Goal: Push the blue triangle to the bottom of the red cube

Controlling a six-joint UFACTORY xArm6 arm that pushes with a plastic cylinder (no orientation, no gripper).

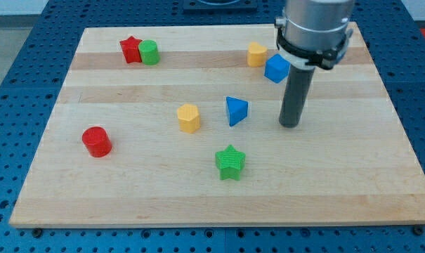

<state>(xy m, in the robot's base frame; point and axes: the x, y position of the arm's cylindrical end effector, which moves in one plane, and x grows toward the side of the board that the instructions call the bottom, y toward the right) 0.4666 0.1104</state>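
Handless, the arm ends in a bare rod that grips nothing. Its tip (290, 124) rests on the surface (352, 190) right of centre, apart from the blue triangle (236, 111) to its left. No red block is clearly a cube; the round red block (96, 141) at lower left seems the likelier goal. The push should probably run left and downward, between the yellow block (188, 117) and the green star (230, 162), kept centred so the triangle doesn't spin off.
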